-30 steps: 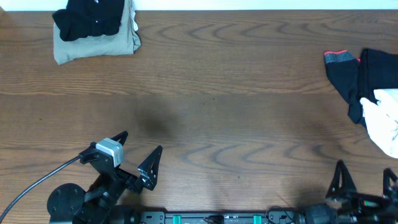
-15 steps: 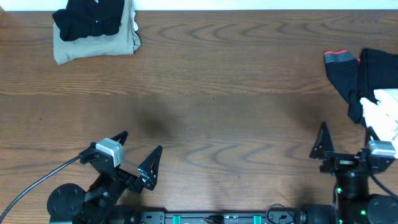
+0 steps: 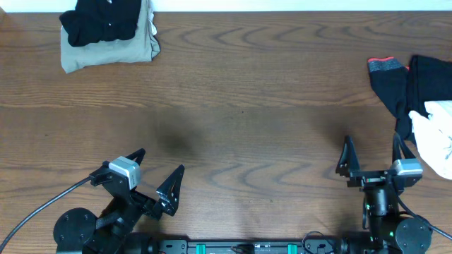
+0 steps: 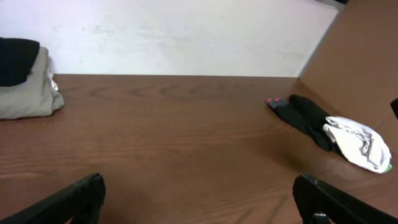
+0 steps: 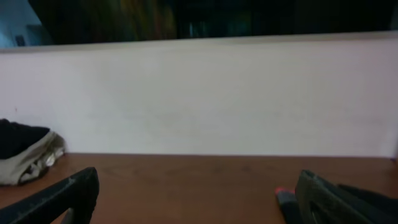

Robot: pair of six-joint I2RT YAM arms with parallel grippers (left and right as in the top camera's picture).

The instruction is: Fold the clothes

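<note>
A heap of unfolded clothes lies at the table's right edge: a black garment with a red trim [image 3: 393, 83] and a white garment [image 3: 438, 134] on it. It also shows in the left wrist view [image 4: 336, 130]. A folded stack, a black piece [image 3: 102, 20] on a khaki piece [image 3: 106, 51], sits at the far left corner. My left gripper [image 3: 157, 174] is open and empty near the front left edge. My right gripper [image 3: 373, 155] is open and empty at the front right, just left of the white garment.
The wooden table [image 3: 240, 106] spans the view with a white wall behind it [image 4: 186, 37]. A black cable [image 3: 42, 204] runs from the left arm to the front left.
My right arm has lowered and swung left and forward from the front edge, its open gripper now standing beside the white garment. The left arm has not moved.
</note>
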